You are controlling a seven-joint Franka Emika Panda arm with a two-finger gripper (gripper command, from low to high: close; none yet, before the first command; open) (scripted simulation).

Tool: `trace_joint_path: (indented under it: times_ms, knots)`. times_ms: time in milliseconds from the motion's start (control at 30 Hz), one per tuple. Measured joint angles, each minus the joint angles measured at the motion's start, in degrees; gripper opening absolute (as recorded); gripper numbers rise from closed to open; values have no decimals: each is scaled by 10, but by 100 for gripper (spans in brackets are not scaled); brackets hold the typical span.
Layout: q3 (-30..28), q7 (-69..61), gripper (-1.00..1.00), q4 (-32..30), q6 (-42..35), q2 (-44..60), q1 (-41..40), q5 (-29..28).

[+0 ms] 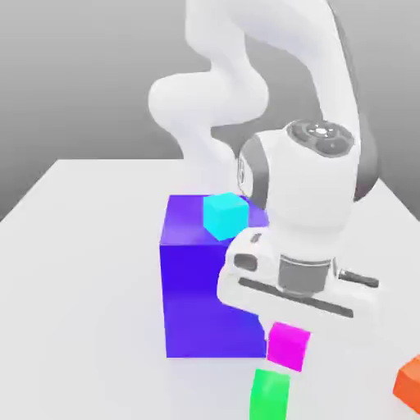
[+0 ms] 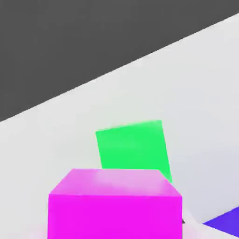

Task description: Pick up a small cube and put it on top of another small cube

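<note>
Nearest you, the magenta small cube (image 2: pixel 114 205) sits clamped in the jaws, lifted off the counter (image 1: pixel 82 271). Behind stands the big blue-violet block (image 1: pixel 193 287), a cyan cube (image 1: pixel 225 215) on top. The green cube (image 1: pixel 270 394) rests on the counter just below the magenta one, not touching it.

You see the small magenta-pink cube (image 1: pixel 289 345) raised off the white table, level, with the bright green cube (image 1: pixel 270 395) resting on the table just below it, toward seven o'clock in the exterior view.
</note>
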Motion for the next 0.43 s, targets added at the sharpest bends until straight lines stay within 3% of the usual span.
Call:
trace_joint_path:
  times_ms: [100,300,333,433]
  knots:
    - [-10,64,-100,3,-1,-5,-1,11]
    - [2,58,-100,9,71,71,-10,43]
    - [5,55,100,9,81,82,-13,47]
    - [5,55,100,9,81,82,-13,47]
